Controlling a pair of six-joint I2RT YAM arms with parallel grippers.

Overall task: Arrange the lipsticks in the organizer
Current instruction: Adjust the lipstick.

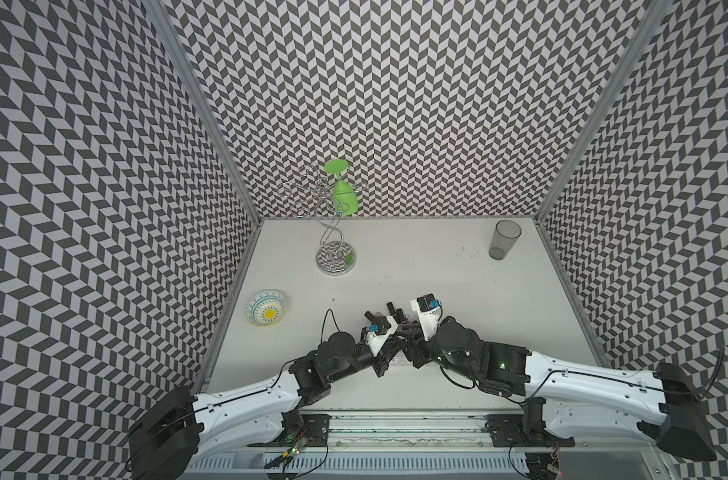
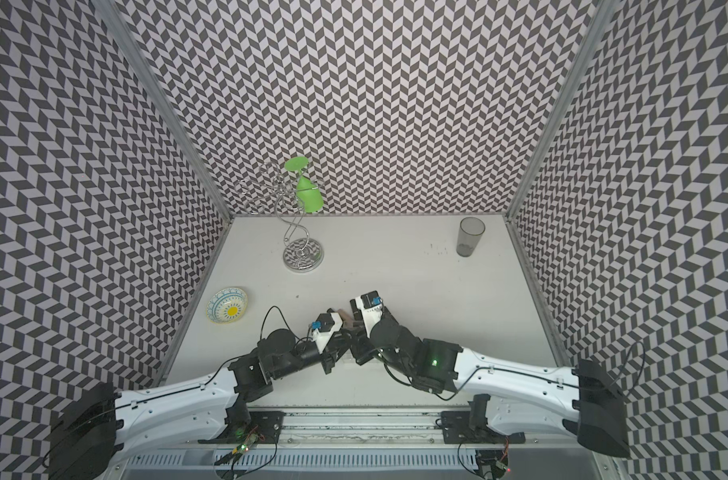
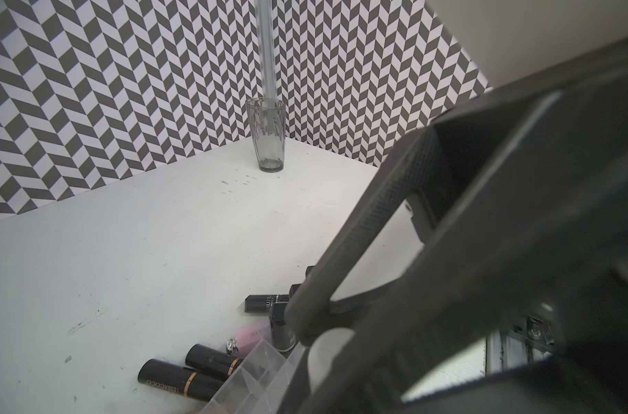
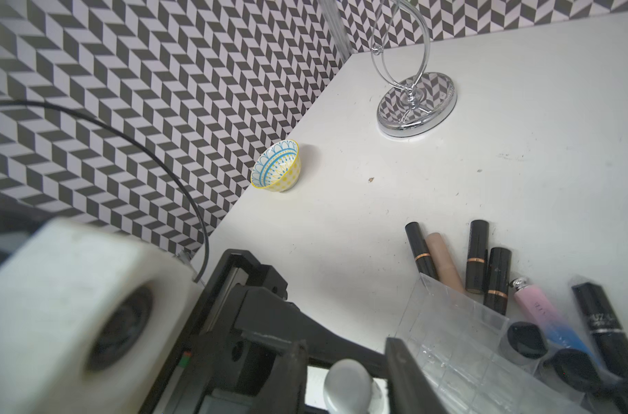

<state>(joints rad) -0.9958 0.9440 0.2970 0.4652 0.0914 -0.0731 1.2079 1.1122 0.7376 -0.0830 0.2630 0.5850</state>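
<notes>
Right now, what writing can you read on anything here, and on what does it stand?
"TESXCOCO": glossy black lipstick tube with a gold band.
"SHUZIL", then cut off: black lipstick tube with white lettering.
Pink lipstick tube: faint lettering, too blurred to read.
Nothing else legible.

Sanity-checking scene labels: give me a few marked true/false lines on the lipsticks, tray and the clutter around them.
1. The tumbler stands upright in a back corner. True.
2. The bowl holds a lipstick. False: nothing shows in it.
3. The pink lipstick lies on its side. True.
4. The green glass stands upright. False: it hangs upside down on the wire stand.
5. Every lipstick is in the tray. False: black lipsticks lie on the table.
</notes>
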